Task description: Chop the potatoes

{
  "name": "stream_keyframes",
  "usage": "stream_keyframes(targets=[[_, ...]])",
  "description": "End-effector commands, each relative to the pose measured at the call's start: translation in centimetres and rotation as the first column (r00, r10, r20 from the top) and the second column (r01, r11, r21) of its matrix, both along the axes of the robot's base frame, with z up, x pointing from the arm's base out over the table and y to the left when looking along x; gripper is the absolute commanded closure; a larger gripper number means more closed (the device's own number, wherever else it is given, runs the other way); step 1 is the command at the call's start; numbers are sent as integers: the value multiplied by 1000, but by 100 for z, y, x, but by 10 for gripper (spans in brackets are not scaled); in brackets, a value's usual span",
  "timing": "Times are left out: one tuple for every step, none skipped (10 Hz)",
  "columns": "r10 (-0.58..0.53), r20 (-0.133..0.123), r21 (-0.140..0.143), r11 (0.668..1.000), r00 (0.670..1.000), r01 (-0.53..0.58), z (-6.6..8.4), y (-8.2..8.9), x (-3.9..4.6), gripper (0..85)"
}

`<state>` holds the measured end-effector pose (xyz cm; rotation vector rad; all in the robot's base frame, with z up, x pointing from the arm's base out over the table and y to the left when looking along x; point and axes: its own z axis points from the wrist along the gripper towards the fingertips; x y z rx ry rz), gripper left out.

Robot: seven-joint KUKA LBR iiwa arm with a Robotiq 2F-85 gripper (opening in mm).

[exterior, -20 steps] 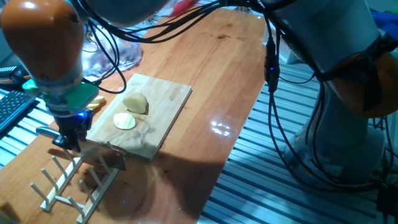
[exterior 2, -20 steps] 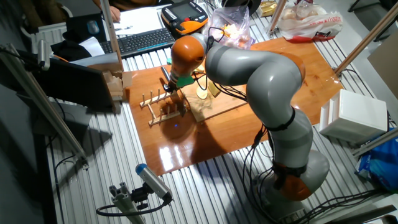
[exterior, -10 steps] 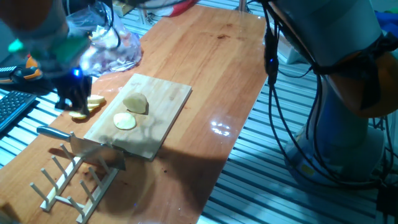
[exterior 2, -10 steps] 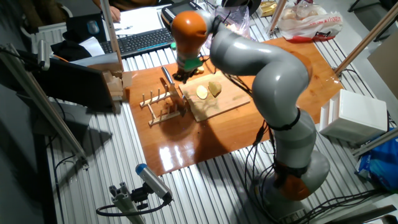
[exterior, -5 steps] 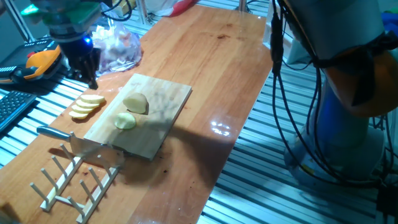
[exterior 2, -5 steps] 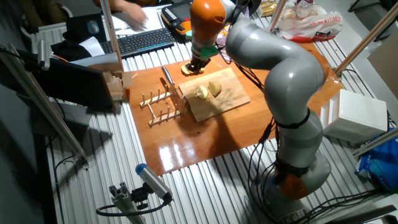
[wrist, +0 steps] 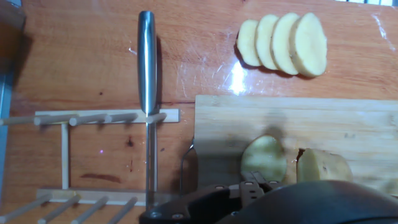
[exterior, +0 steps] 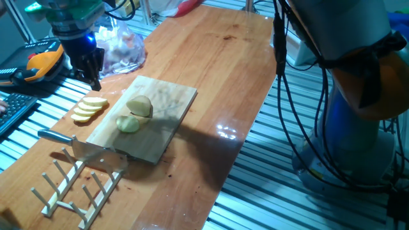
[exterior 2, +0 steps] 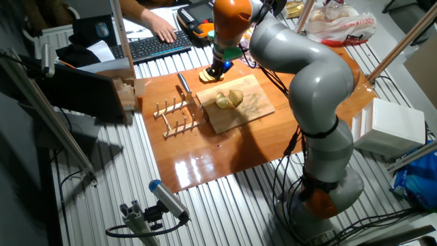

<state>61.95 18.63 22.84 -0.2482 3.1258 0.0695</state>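
Two pale yellow potato chunks lie on the wooden cutting board. They also show in the other fixed view and at the bottom of the hand view. My gripper hangs above the table's far left edge, beyond a fanned row of thin slices, well apart from the chunks. It is shut and holds nothing. It also shows in the other fixed view. The knife rests on the wooden rack, seen in the hand view with its steel handle upward.
A clear bag with reddish pieces lies behind the board. A person's hand rests on a keyboard past the table. The orange pendant sits at the left. My arm's grey links arch over the table.
My gripper let go of the knife on the rack, rose and moved back past the slices. In the last half second it barely moved. A hand reached the keyboard.
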Motion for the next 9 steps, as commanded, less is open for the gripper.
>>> stream_keyframes(targets=[[0, 0, 0, 1000, 1000, 0, 1, -9, 1, 850], [0, -4, 1, 1000, 1000, 0, 0, -7, 0, 850], [1, -11, 3, 1000, 1000, -1, -1, 0, -4, 850], [2, -14, 5, 1000, 1000, -2, -6, 8, -4, 850], [7, -10, 5, 1000, 1000, -7, -6, 12, -4, 850], [10, -7, 5, 1000, 1000, -10, -8, 15, -2, 850], [14, -7, 6, 1000, 1000, -14, -10, 19, -3, 850], [18, 3, 6, 1000, 1000, -18, -8, 18, -4, 850], [18, 4, 4, 1000, 1000, -18, -8, 22, -2, 850]])
